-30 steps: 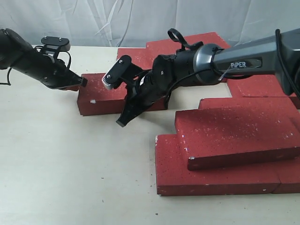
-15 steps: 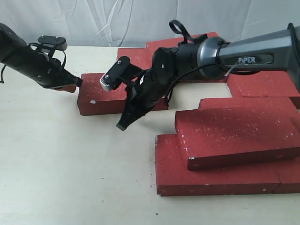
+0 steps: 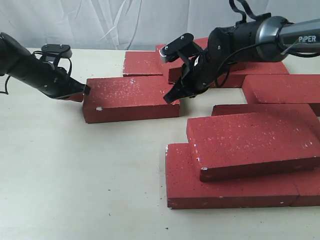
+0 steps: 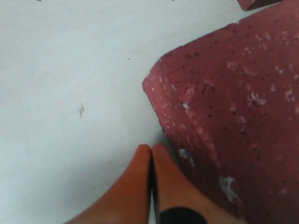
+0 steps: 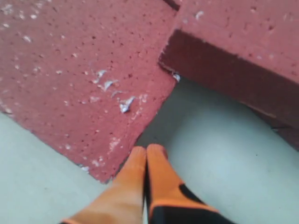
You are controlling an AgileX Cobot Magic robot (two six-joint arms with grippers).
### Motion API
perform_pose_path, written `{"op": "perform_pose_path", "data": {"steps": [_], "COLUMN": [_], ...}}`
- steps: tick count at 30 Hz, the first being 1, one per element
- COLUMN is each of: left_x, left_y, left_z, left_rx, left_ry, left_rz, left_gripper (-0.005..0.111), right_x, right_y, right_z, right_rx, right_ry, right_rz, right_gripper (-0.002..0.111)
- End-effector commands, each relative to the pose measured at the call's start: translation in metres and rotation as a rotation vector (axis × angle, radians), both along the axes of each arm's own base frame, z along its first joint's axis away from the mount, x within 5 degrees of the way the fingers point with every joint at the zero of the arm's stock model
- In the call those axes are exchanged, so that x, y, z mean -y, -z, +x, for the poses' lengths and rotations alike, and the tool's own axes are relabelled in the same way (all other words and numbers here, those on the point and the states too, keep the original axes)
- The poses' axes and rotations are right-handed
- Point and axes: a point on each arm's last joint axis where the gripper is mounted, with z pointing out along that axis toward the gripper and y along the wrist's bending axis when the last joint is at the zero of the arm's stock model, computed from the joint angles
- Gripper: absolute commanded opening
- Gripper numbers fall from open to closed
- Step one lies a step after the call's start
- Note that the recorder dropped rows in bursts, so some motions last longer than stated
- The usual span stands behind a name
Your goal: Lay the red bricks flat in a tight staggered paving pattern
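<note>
On a pale, dirt-flecked table (image 3: 75, 175) before a creased white sheet (image 3: 100, 20): red bricks (image 3: 250, 135) from 12 to 5 o'clock, one stacked atop others, several cut off at 3 o'clock. Reads "PIPER" on the right arm (image 3: 300, 39). Left claw (image 3: 85, 90) pinched closed, empty, touching a loose brick (image 3: 131, 98) at its 9 o'clock end. Right claw (image 3: 171, 96) likewise closed, empty, by its 2 o'clock corner.

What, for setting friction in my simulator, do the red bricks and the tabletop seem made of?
The red bricks: probably concrete or fired clay, matte and rough; faces pitted, white-speckled, corners chipped pale. The tabletop: smooth, cream, nearly matte, perhaps laminate or painted board; nothing shows which.
</note>
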Motion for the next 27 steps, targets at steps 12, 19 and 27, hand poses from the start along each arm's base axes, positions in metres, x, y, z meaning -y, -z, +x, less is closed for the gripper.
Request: {"op": "perform_pose_path", "data": {"steps": [12, 19, 27], "left_x": [0.02, 0.03, 0.03], "left_y": [-0.002, 0.006, 0.011], "left_z": [0.004, 0.012, 0.014], "left_rx": [0.072, 0.096, 0.09], "left_ry": [0.047, 0.042, 0.04], "left_rz": [-0.023, -0.007, -0.005], "left_gripper": [0.0, 0.0, 0.0], "right_x": [0.009, 0.001, -0.024], "right_y": [0.007, -0.015, -0.021], "right_z": [0.008, -0.006, -0.025], "right_rx": [0.016, -0.041, -0.009], "right_ry": [0.026, 0.027, -0.179], "right_rz": [-0.004, 0.037, -0.067], "right_gripper": [-0.001, -0.001, -0.001]}}
